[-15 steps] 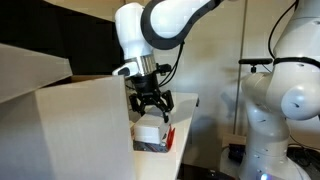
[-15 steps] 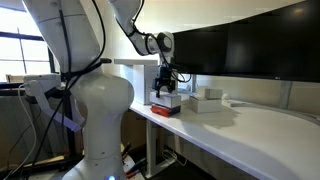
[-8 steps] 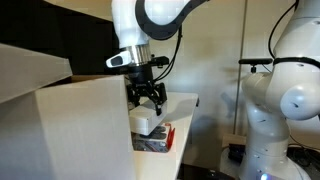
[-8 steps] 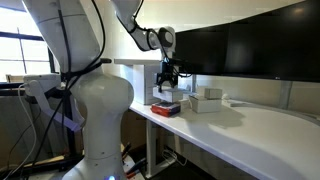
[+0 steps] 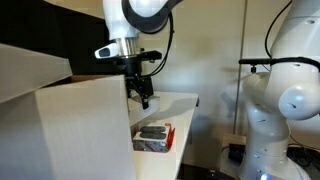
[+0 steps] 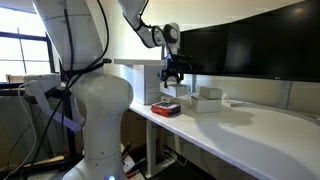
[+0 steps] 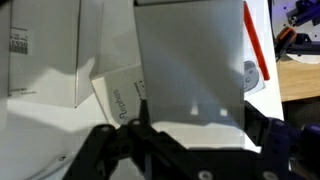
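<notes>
Matt cardboard box (smooth, plain-faced); smooth white table.

Little can be read. In the wrist view, small dark print stands on a white box left of the held box. A blurred word marks the card beside it.

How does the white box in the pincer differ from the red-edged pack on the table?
The white box is plain and pale all over; the red-edged pack is white on top with two dark grey shapes and a red side. The white box hangs clamped in the pincer, clear of the table; the red-edged pack lies flat on it. Both are rectangular.
</notes>
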Controlling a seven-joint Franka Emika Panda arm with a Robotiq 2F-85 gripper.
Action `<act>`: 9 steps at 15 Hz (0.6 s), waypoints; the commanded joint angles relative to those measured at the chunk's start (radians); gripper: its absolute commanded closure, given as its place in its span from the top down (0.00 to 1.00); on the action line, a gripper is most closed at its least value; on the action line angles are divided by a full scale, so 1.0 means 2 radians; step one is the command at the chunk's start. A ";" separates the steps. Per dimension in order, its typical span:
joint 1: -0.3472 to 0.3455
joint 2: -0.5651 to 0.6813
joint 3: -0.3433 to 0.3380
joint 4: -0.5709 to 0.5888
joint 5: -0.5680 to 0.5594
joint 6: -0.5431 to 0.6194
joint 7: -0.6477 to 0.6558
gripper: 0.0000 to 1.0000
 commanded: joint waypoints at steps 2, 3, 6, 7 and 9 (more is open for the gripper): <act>-0.015 0.037 0.006 0.048 -0.020 -0.003 0.047 0.61; -0.017 0.043 0.004 0.057 -0.022 -0.004 0.052 0.61; -0.025 0.056 0.003 0.081 -0.030 -0.009 0.063 0.61; -0.028 0.061 0.003 0.089 -0.036 -0.011 0.064 0.61; -0.032 0.068 0.002 0.102 -0.043 -0.013 0.066 0.61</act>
